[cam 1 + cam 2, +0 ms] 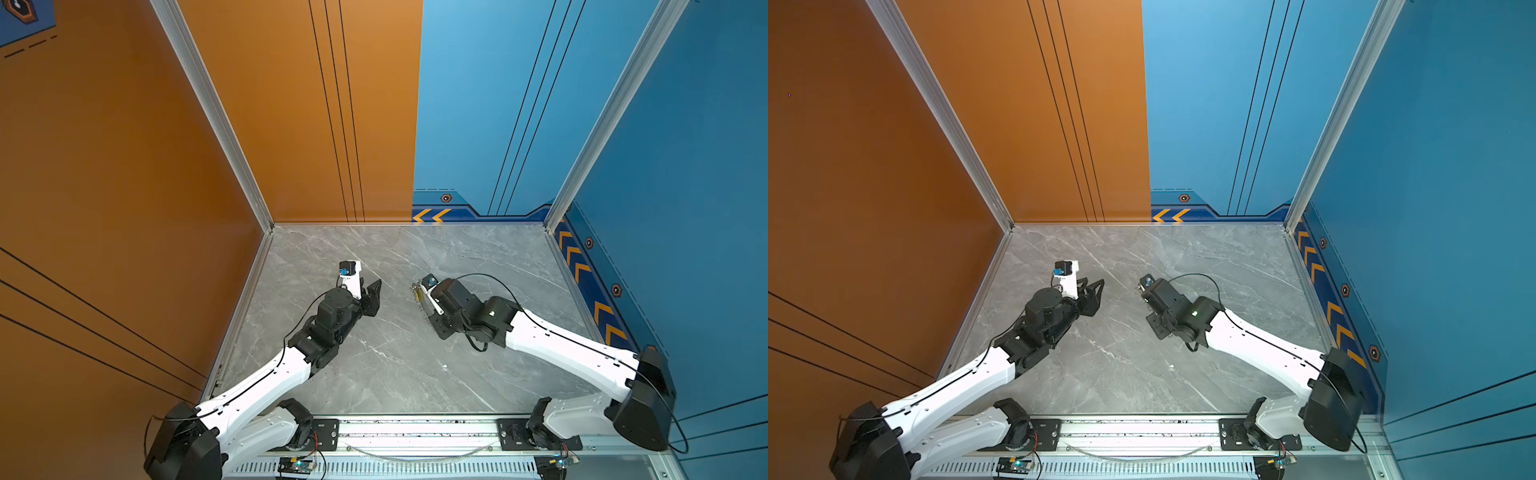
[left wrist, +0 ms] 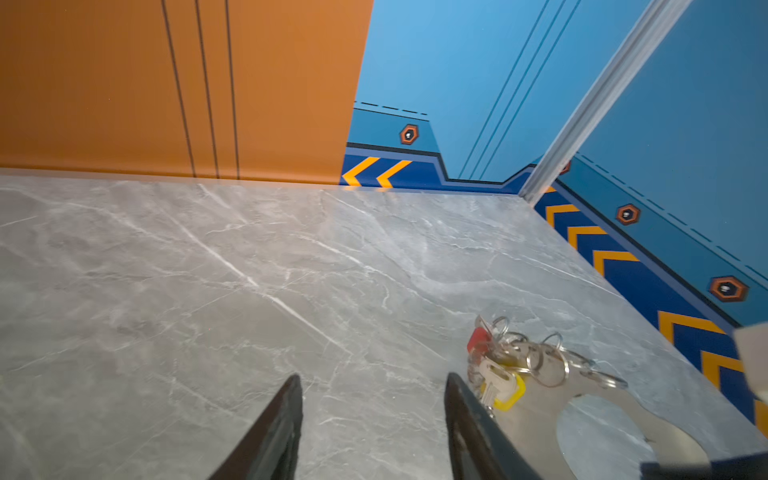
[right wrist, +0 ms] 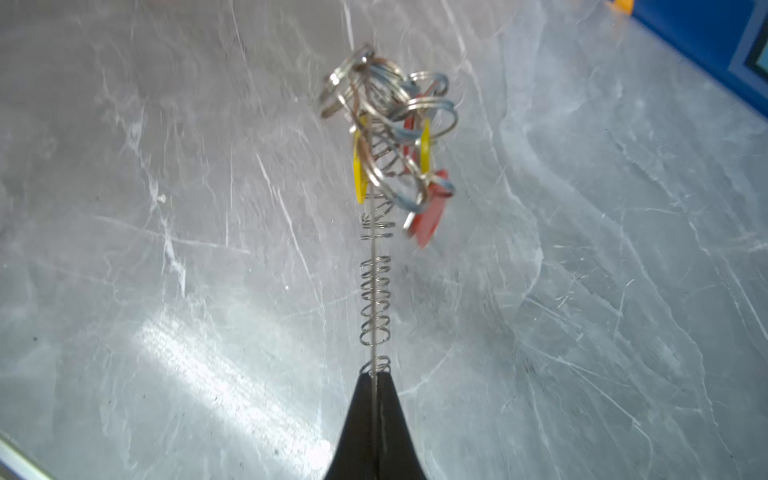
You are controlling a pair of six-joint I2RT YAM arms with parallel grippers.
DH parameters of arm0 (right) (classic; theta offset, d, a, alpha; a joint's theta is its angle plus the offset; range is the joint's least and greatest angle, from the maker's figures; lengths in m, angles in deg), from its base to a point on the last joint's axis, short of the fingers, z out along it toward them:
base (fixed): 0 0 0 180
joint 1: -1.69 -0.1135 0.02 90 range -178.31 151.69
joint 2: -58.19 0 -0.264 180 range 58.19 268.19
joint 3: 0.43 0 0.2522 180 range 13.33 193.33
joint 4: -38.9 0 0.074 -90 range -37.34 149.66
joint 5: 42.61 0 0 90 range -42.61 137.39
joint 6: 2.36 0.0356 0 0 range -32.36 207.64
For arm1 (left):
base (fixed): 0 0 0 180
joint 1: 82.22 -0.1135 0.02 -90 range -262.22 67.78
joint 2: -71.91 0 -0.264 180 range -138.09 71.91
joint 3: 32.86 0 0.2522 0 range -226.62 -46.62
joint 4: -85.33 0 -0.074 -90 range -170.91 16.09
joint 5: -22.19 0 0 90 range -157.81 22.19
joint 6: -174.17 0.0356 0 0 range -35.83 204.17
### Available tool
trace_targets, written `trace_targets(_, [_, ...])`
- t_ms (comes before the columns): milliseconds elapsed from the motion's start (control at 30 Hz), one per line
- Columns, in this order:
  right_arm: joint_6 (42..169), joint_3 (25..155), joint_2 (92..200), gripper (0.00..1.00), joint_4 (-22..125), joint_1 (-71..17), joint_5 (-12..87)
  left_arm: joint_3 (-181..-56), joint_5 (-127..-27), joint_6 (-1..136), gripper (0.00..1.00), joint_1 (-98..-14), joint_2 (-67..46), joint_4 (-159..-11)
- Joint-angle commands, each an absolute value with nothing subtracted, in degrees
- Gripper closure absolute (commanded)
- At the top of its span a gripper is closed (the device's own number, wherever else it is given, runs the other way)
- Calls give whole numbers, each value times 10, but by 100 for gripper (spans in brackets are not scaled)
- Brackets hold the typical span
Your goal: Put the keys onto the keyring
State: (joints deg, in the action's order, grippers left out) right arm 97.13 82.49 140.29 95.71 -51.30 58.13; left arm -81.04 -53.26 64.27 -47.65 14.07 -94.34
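Your left arm reaches forward, left tool (image 2: 372,378) released, jaws apart above the counter (image 2: 249,270). Your right arm reaches inward, right tool (image 3: 376,376) clenched on a thin metal plate (image 2: 540,409); the keys (image 3: 419,174) bunch at its far end.

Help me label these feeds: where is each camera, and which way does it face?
Both top views: high over the near edge, looking down on the table; left arm and right arm show.
Left wrist: behind the open left gripper, facing the back wall.
Right wrist: behind the shut right gripper, looking along the keyring.
Shared: both wrist views show the keys.
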Motion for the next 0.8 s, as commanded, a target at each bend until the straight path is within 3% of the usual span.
trace_targets(0, [959, 912, 1425, 100, 1145, -567, 485, -794, -489, 650, 43, -492, 155, -905])
trace_targets(67, [943, 922, 1405, 100, 1137, -556, 473, -783, -485, 648, 43, -499, 165, -906])
trace_targets(200, [969, 891, 1368, 100, 1119, -390, 476, -756, -471, 646, 42, -511, 193, -915])
trace_targets(767, [916, 983, 1493, 100, 1305, -480, 596, -738, -475, 652, 38, -529, 193, -921])
